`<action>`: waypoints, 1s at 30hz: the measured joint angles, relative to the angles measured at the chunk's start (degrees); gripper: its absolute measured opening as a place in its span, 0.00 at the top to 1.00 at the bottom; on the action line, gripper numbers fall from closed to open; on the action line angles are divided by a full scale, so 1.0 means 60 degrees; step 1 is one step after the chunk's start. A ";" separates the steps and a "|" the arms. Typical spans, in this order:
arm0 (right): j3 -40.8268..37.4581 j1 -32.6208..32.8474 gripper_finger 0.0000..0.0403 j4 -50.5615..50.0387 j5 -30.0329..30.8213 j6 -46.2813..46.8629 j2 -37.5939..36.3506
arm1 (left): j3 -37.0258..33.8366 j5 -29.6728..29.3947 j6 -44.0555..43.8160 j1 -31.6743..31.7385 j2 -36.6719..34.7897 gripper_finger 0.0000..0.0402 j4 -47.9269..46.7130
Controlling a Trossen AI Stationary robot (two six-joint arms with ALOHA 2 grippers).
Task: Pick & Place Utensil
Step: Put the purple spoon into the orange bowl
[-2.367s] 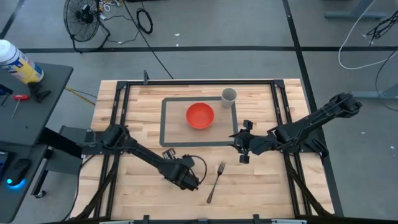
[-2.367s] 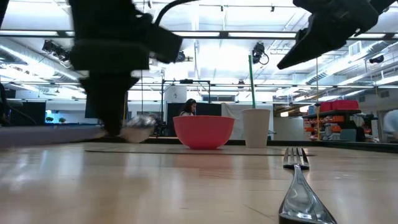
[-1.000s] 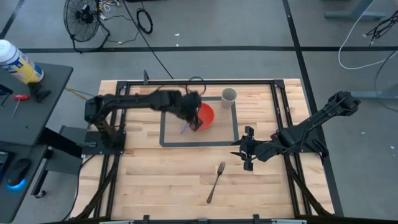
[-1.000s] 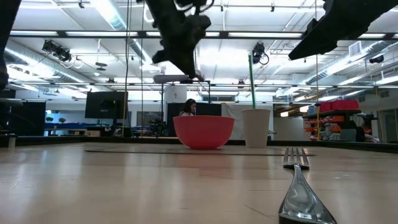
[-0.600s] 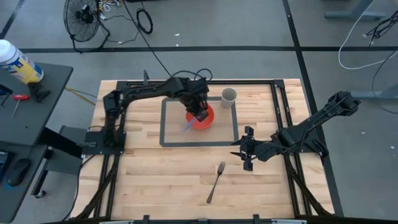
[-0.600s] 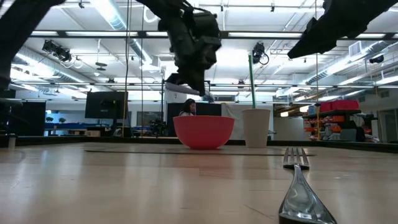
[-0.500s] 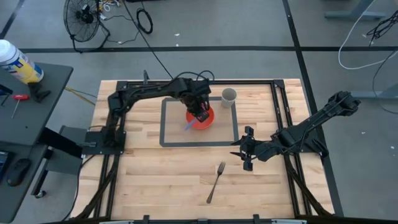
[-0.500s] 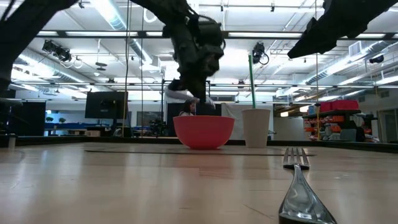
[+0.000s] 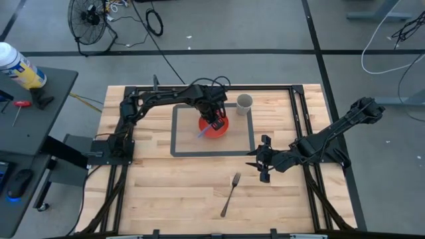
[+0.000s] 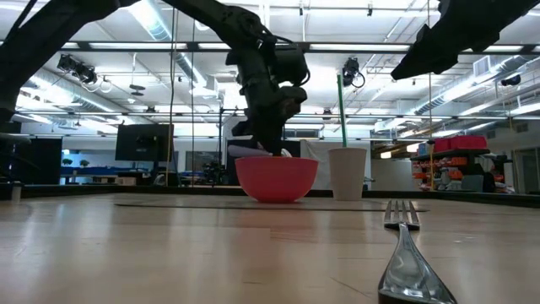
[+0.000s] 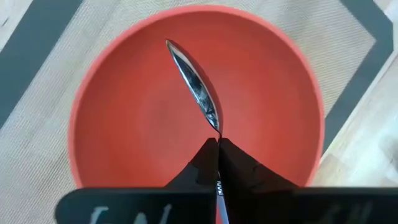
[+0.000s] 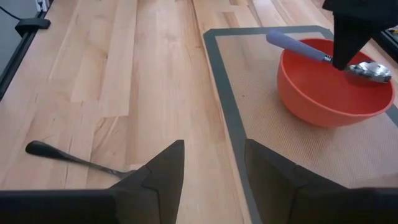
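My left gripper (image 11: 218, 144) is clamped on the spoon (image 11: 194, 85), fingers pinched together on its neck where the bowl of the spoon meets the purple handle (image 12: 298, 46). The spoon's metal head hangs over the inside of the red bowl (image 9: 214, 124), and the handle sticks out past the bowl's rim on the side away from the cup; I cannot tell whether the head touches the bowl's bottom.

My right gripper (image 12: 211, 168) waits in front of the bowl, just off the near corner of the mat (image 9: 179, 129), fingers apart and empty. The fork (image 9: 230, 194) lies on the bare wood (image 9: 159, 192) still nearer the front edge, well apart from the bowl and close to this gripper.

By count: one spoon, one fork, one red bowl, and one pale cup (image 9: 244, 103) just beside the bowl at the mat's far corner.
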 joint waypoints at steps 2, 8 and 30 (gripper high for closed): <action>0.0000 0.0000 0.58 0.0004 0.0000 0.0000 0.0000 | 0.0000 0.0014 -0.0003 -0.0027 0.0000 0.97 -0.0020; 0.0000 0.0000 0.58 0.0004 0.0001 0.0000 0.0000 | 0.0000 0.0676 -0.0006 -0.0106 0.0000 0.97 0.0029; 0.0000 0.0000 0.58 -0.0020 0.0004 0.0212 0.0000 | -0.0692 -0.0061 0.0098 -0.0284 0.0000 0.94 0.0641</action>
